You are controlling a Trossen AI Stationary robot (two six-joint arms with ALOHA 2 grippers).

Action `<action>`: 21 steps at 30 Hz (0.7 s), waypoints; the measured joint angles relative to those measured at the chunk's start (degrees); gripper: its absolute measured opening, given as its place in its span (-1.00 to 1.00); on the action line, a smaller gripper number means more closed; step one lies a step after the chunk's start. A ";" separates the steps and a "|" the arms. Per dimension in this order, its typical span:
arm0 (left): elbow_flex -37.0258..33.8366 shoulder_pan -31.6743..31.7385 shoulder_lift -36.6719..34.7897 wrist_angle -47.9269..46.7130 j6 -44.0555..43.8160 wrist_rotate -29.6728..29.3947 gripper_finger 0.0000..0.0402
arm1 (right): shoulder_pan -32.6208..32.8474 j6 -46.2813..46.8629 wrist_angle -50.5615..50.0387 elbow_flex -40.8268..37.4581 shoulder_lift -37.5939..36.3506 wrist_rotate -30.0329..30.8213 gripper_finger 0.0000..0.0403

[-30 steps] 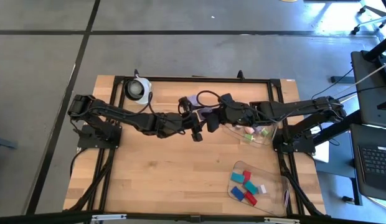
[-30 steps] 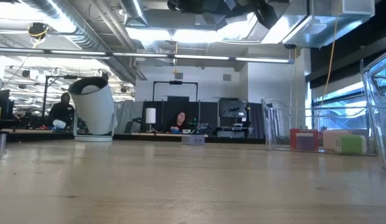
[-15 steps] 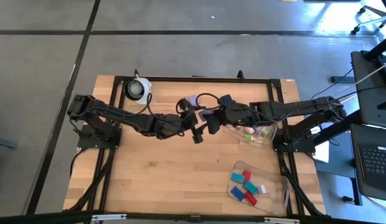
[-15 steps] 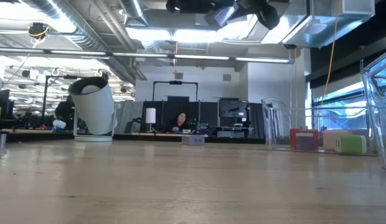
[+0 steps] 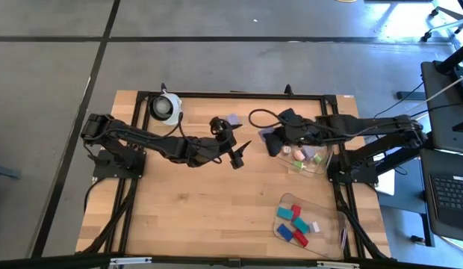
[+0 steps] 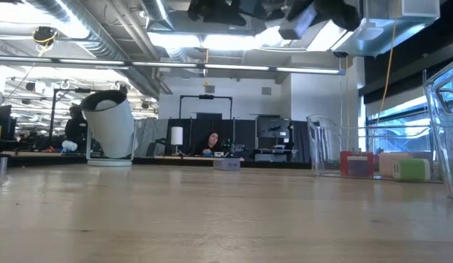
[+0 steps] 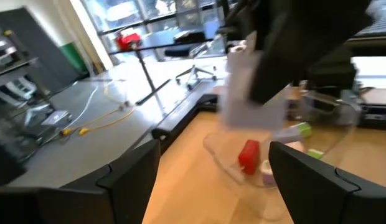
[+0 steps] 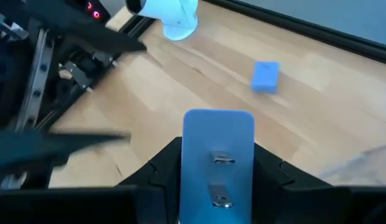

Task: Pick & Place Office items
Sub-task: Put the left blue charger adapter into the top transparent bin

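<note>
My right gripper [image 5: 270, 140] hangs over the table's far middle, shut on a flat lavender clip-like piece [image 8: 218, 146] with small metal parts on its face. My left gripper [image 5: 240, 152] faces it from the left, open and holding nothing [image 7: 213, 149]. Its wrist view shows the lavender piece [image 7: 249, 93] blurred just ahead. A second lavender-blue block [image 5: 233, 119] [image 8: 266, 76] lies flat on the wood near the far edge. Pink, green and lavender pieces lie in the far clear tray [image 5: 312, 158]. Red, teal, blue and white ones lie in the near tray [image 5: 310, 222]. My right gripper pinches the lavender piece between its two fingers, one on each long side edge near its lower end [image 8: 188, 180]. The fingers come from the table's right, pointing left. The piece juts out beyond the fingertips and is lifted clear of the table.
A white round roll-like object [image 5: 166, 107] [image 6: 109, 126] stands at the far left corner. The low view shows the far tray's wall [image 6: 325, 146] with red, pink and green pieces behind it. Bare wood lies between the arms and the near edge. People sit in the room beyond.
My right gripper has drawn back toward the table's right, away from my left gripper, carrying the lavender piece with it. The two grippers were close together a second ago and now stand apart. My left gripper has stayed near the same spot.
</note>
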 joint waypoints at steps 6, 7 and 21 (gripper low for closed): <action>0.00 0.80 0.00 -3.43 -3.78 -0.77 0.49 | 0.00 0.24 -8.19 0.02 -5.68 -0.57 -0.39; 0.00 0.82 0.00 -3.99 -4.29 -0.80 0.49 | 0.00 0.75 -10.15 0.02 -6.54 -0.56 -0.39; 0.00 0.98 0.00 -7.58 -4.49 -0.75 0.49 | 0.00 17.56 -41.76 -0.10 -9.78 1.13 -0.39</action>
